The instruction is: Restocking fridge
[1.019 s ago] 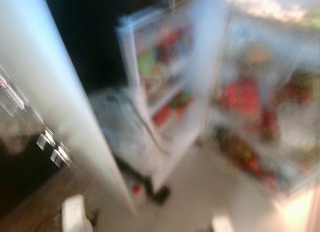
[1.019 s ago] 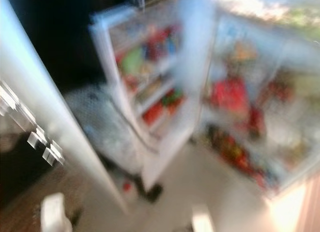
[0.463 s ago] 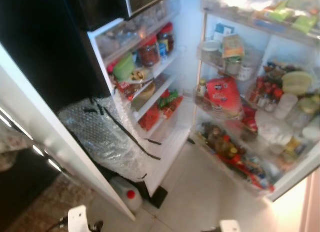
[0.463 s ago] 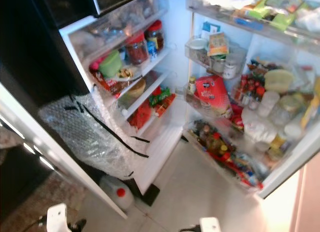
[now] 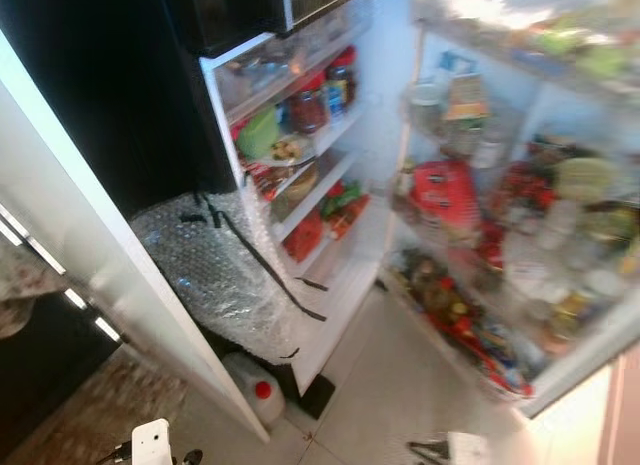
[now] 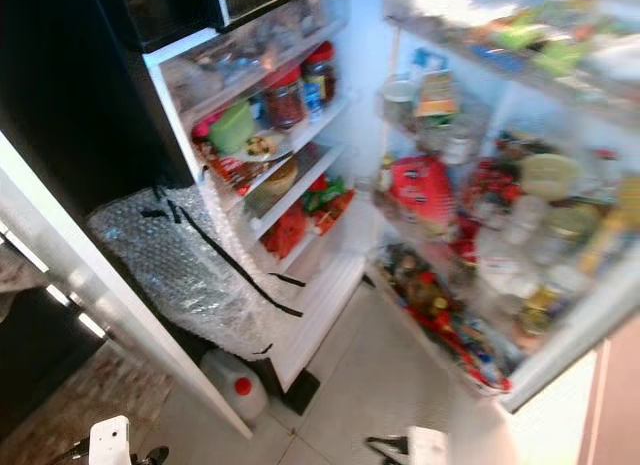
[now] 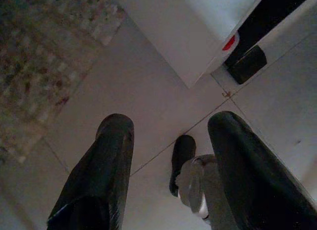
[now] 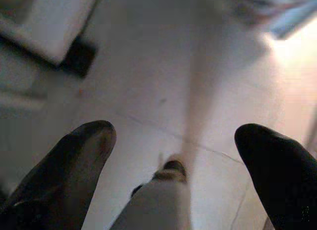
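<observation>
The fridge stands open before me. Its inner shelves [image 5: 310, 150] hold red-lidded jars [image 5: 342, 75], a green bowl [image 5: 260, 133] and red and green packets [image 5: 330, 210]. The open door on the right carries bins [image 5: 470, 330] packed with bottles, tubs and a red bag [image 5: 445, 190]. My left gripper [image 7: 171, 123] hangs open over the floor tiles, nothing between its fingers [image 7: 106, 156]. Low on my right side, my right gripper [image 8: 174, 136] is also open and empty above the pale floor.
A white open door [image 5: 90, 275] slants across the left. Bubble wrap [image 5: 230, 280] taped with black strips covers the fridge's lower part. A white jug with a red cap [image 5: 258, 395] and a black block [image 5: 318, 395] sit on the tiled floor [image 5: 390, 385]. A patterned rug [image 5: 90, 415] lies at left.
The picture was heavily blurred a second ago and has since cleared and shifted as the camera moved. Nothing in the fridge has changed place.
</observation>
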Robot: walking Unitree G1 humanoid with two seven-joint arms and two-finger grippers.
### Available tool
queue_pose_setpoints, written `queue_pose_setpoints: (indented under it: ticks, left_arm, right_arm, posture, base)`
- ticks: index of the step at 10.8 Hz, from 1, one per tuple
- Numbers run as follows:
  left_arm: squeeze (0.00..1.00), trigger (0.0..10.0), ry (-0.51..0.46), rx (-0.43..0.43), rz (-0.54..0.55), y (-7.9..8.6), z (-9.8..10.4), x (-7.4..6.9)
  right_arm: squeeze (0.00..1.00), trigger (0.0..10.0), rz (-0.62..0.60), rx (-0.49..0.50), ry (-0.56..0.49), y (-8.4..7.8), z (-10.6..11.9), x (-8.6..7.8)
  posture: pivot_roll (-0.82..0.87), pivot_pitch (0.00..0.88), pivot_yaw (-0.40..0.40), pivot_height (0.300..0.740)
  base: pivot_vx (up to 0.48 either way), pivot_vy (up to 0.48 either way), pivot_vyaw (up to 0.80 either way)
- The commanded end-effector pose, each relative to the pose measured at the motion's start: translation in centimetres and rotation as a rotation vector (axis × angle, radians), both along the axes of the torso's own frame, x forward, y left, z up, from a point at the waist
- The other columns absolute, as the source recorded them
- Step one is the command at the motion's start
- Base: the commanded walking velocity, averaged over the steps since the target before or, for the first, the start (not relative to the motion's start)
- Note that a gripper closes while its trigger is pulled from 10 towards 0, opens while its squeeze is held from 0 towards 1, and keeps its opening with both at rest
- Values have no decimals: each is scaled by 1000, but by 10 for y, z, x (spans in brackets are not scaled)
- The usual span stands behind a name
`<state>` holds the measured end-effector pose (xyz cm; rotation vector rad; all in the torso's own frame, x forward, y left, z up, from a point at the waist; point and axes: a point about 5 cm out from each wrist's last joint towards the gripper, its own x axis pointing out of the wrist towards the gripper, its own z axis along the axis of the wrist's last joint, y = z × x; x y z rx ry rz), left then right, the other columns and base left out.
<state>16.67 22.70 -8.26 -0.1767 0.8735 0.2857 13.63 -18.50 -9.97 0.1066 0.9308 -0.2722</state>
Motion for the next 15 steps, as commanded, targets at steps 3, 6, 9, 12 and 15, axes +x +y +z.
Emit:
queue_pose_setpoints:
  ticks: [3, 6, 9, 12, 15]
  left_arm:
    - [0, 10000, 20, 23, -23, 4, 0, -2]
    - [0, 10000, 17, 18, -23, 2, -1, -2]
    - [0, 10000, 14, 13, -25, -1, -1, -2]
    - [0, 10000, 14, 15, -27, -1, -1, -2]
    - [0, 10000, 11, 16, -28, -1, -1, -1]
  right_arm:
    - [0, 10000, -176, -277, -318, -66, 49, 57]
    - [0, 10000, -349, -440, -423, -95, 70, 55]
    - [0, 10000, -523, -539, -429, -115, 78, 42]
    - [0, 10000, -650, -647, -384, -138, 84, 25]
    - [0, 10000, -716, -695, -421, -161, 99, 23]
  posture:
    - [-135, 14, 89, 740]
    - [-139, 3, 83, 740]
    - [-141, 0, 76, 740]
    - [-139, 0, 74, 740]
    - [-140, 0, 71, 740]
  base:
    - [0, 0, 0]
    - [0, 0, 0]
    - [0, 0, 0]
    - [0, 0, 0]
    - [0, 0, 0]
